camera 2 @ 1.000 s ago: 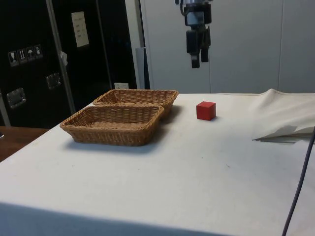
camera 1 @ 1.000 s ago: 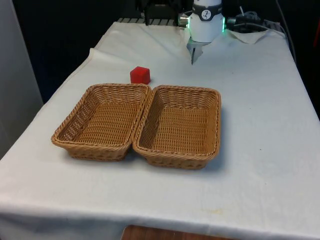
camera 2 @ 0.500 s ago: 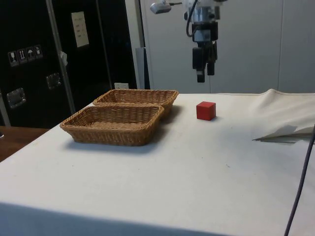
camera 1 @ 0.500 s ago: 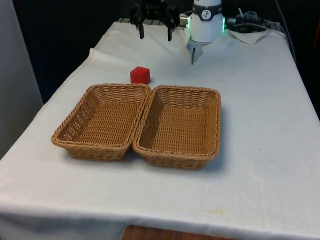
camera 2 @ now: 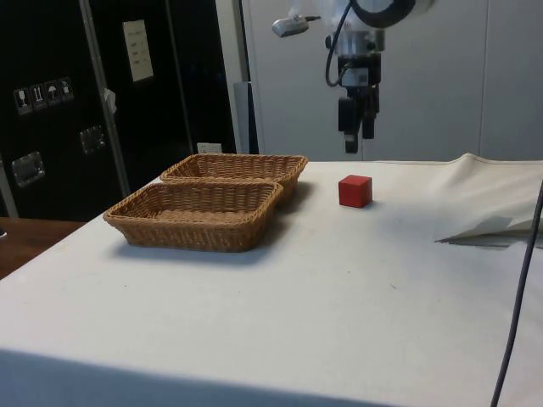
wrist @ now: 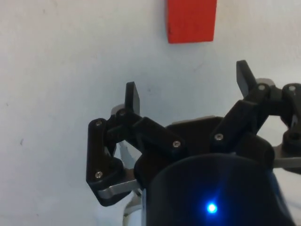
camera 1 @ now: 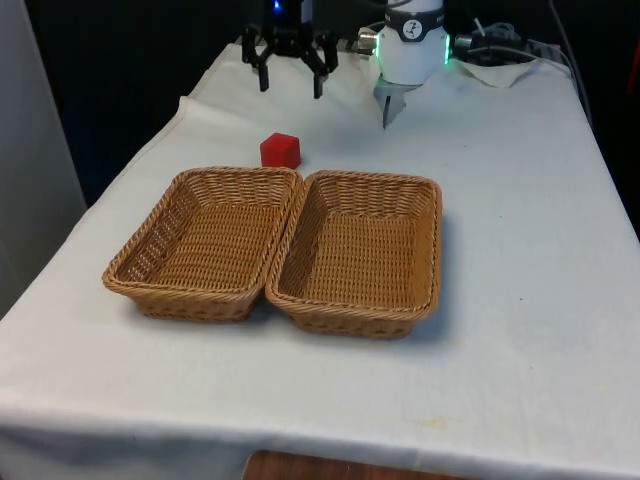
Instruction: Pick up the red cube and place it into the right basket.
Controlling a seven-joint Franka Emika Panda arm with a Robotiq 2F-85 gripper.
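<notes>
The red cube [camera 1: 281, 150] rests on the white cloth just behind the left basket's far edge, seen also from the side [camera 2: 355, 191] and at the wrist [wrist: 191, 20]. Above and a little behind it hangs my gripper [camera 1: 291, 82], open, nothing between its fingers [wrist: 133, 95]. From the side the gripper [camera 2: 353, 144] hovers above the cube. Two wicker baskets sit side by side: the left basket [camera 1: 150, 240] and the right basket [camera 1: 432, 240]; both hold nothing.
Crumpled white cloth [camera 2: 492, 212] lies at the table's far end near the robot base [camera 1: 412, 50]. Cables [camera 1: 500, 45] trail behind it. Open cloth stretches to the front view's right of the baskets.
The gripper has come down and moved toward the front view's left, ending above and behind the red cube. The cube and the baskets have stayed put.
</notes>
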